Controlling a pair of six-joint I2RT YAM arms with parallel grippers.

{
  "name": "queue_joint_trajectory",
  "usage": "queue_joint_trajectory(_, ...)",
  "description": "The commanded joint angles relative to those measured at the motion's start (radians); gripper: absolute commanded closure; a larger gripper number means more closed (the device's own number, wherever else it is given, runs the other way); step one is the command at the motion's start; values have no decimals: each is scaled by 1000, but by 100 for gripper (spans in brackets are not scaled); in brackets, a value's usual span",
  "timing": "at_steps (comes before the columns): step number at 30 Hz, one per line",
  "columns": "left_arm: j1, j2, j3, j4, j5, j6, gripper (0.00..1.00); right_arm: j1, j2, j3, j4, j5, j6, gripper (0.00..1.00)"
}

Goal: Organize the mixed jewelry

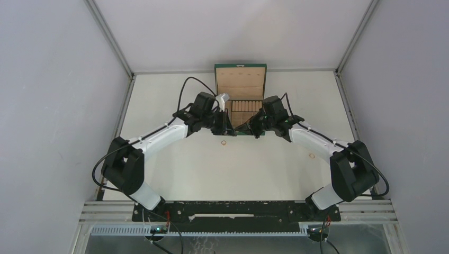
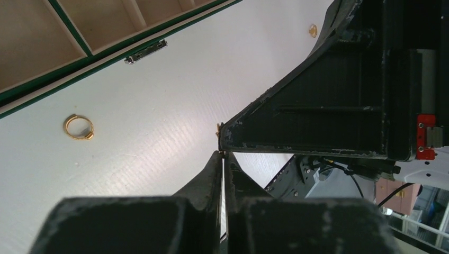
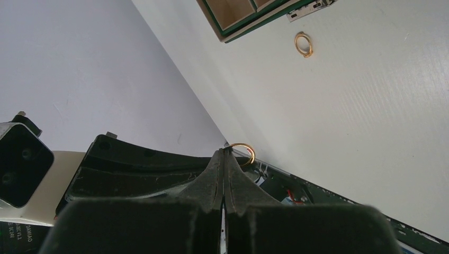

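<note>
My right gripper [image 3: 224, 150] is shut on a thin gold ring [image 3: 247, 155] and holds it in the air just before the front edge of the dark green box [image 1: 240, 67]. My left gripper [image 2: 222, 153] is shut, tip to tip with the right one [image 1: 253, 129]; a gold speck [image 2: 218, 129] shows where they meet. I cannot tell whether the left [image 1: 229, 128] also pinches the ring. A second gold ring [image 1: 224, 142] lies on the table near the box, also in the left wrist view [image 2: 78, 127] and the right wrist view [image 3: 304, 44]. A third gold piece [image 1: 312, 155] lies to the right. The chain is out of view.
The box stands open at the back middle, with tan compartments [image 2: 106, 21] and a metal latch [image 2: 145, 52] on its front edge. Grey walls close in the white table [image 1: 174, 169] on three sides.
</note>
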Motion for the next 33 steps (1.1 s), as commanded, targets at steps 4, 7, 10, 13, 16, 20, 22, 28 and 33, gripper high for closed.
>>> queue_joint_trajectory(4,-2,-18,42,21,-1,-3,100,8,-26,7,3,-12,-41,100)
queue_joint_trajectory(7,-1,-29,38,14,1,-1,100,8,-47,7,-12,-6,-75,95)
queue_joint_trajectory(10,-1,-38,36,13,13,-4,100,8,-77,6,-16,-1,-110,82)
queue_joint_trajectory(13,6,-49,38,12,43,-3,100,1,-123,7,-43,3,-156,72)
queue_joint_trajectory(16,16,-65,39,13,77,0,100,-15,-183,6,-68,13,-230,68)
queue_joint_trajectory(20,33,-93,39,13,152,4,100,-45,-287,-35,-19,32,-348,64)
queue_joint_trajectory(22,44,-113,36,24,204,-4,100,-56,-357,-117,115,55,-394,58)
queue_joint_trajectory(28,97,-181,-10,173,343,-136,100,-116,-525,-329,389,-6,-396,38)
queue_joint_trajectory(33,113,-199,-33,302,396,-241,100,-126,-493,-379,628,-162,-350,38)
